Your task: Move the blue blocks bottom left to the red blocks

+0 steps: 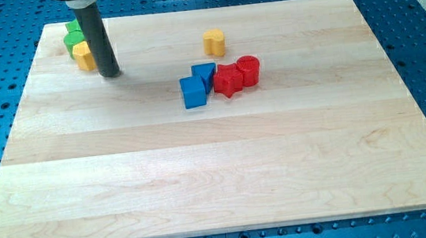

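Observation:
Two blue blocks sit near the board's middle: a blue cube (193,92) and, just up and right of it, a second blue block (205,74) of unclear shape. Both touch or nearly touch the red star-like block (227,79), with a red cylinder (248,70) at its right. My tip (110,73) is at the view's upper left, far left of the blue blocks, just right of a yellow block (83,56).
A green block (73,39) lies above the yellow one at the upper left corner. Another yellow block (214,43) sits above the red and blue group. The wooden board (219,174) lies on a blue perforated table.

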Controlling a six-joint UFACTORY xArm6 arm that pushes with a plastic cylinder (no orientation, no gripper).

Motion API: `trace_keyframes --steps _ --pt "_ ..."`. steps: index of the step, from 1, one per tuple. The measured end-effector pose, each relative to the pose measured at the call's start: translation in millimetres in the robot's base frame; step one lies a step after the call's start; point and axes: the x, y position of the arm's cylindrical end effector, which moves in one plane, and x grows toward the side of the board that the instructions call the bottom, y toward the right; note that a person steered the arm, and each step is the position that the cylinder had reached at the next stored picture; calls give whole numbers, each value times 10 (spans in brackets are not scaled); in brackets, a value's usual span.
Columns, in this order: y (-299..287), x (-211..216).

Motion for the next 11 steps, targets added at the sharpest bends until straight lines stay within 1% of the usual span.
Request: trace_keyframes --steps 3,4,5,6,7,8,9,10,11 --pt "-68 41" --pt "57 36" --pt "536 -125" --pt "1107 -478" --pt "1833 -692" --pt "2196 -486" --pt "1891 70" --pt "1882 576" --pt "1385 984"
